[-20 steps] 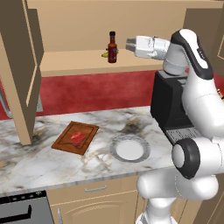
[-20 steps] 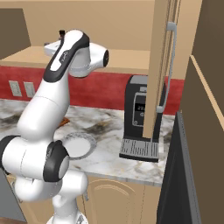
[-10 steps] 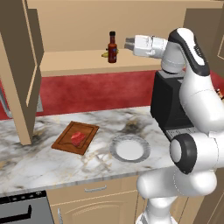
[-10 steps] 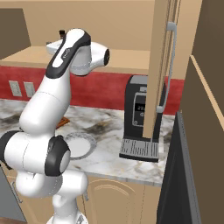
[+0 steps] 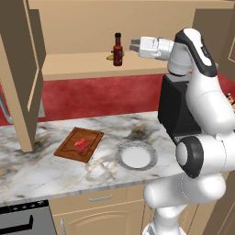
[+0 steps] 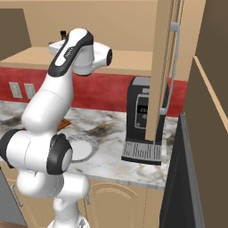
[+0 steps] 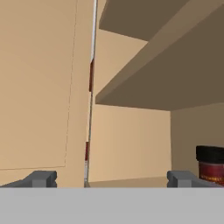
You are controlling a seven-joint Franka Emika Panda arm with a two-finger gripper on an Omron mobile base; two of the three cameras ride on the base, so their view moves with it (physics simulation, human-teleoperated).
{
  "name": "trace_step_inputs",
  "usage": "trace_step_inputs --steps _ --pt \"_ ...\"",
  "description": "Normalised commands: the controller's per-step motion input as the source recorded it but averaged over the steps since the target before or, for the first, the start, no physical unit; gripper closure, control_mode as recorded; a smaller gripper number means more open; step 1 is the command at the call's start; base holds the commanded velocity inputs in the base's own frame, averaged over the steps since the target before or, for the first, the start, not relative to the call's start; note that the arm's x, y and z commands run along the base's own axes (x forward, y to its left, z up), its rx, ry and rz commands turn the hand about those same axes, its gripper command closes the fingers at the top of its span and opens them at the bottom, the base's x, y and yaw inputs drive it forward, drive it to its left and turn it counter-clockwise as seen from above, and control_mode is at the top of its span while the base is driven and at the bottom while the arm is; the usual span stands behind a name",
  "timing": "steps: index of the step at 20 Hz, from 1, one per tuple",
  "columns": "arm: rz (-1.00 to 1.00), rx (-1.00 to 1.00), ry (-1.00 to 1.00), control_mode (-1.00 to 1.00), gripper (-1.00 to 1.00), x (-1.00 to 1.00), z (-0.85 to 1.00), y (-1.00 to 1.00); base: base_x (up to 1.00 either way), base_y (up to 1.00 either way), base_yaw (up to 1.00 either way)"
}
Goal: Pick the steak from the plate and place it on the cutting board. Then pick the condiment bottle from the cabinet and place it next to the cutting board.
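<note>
The condiment bottle [image 5: 118, 49], dark red with a black cap, stands upright on the cabinet [image 5: 78, 65] shelf. My gripper [image 5: 133, 46] hovers just right of it at neck height, open and empty. In the hand view the fingertips [image 7: 42, 178] stand wide apart, and the bottle's cap [image 7: 211, 162] shows beyond the right tip, outside the gap of the gripper [image 7: 111, 179]. The steak [image 5: 81, 144] lies on the cutting board [image 5: 69, 148] on the counter. The plate [image 5: 136, 156] sits bare to the board's right.
A yellow banana [image 5: 109, 57] lies behind the bottle on the shelf. An open cabinet door [image 5: 20, 69] hangs at the left. A black coffee machine [image 6: 142, 118] stands on the counter beside another open door [image 6: 167, 67].
The hand has crept slightly left toward the bottle along the shelf. Nothing else has moved.
</note>
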Motion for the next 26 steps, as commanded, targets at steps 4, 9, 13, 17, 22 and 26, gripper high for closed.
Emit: trace_step_inputs --steps 4,9,13,17,22,26 --pt "0.0 0.0 0.02 -1.0 -1.0 0.1 -0.04 0.0 0.0 0.0 0.0" --pt "0.0 0.0 0.02 -1.0 -1.0 0.12 -0.07 0.0 0.0 0.0 0.0" --pt "-0.01 0.0 0.01 -1.0 -1.0 0.14 -0.03 0.0 0.0 0.0 0.0" --pt "0.0 0.0 0.01 -1.0 -1.0 0.15 0.0 0.01 0.0 0.0 0.0" --pt "-0.02 0.0 0.01 -1.0 -1.0 0.16 0.0 0.01 0.0 0.0 0.0" --pt "-0.02 0.0 0.02 -1.0 -1.0 0.15 0.0 0.01 0.0 0.0 0.0"
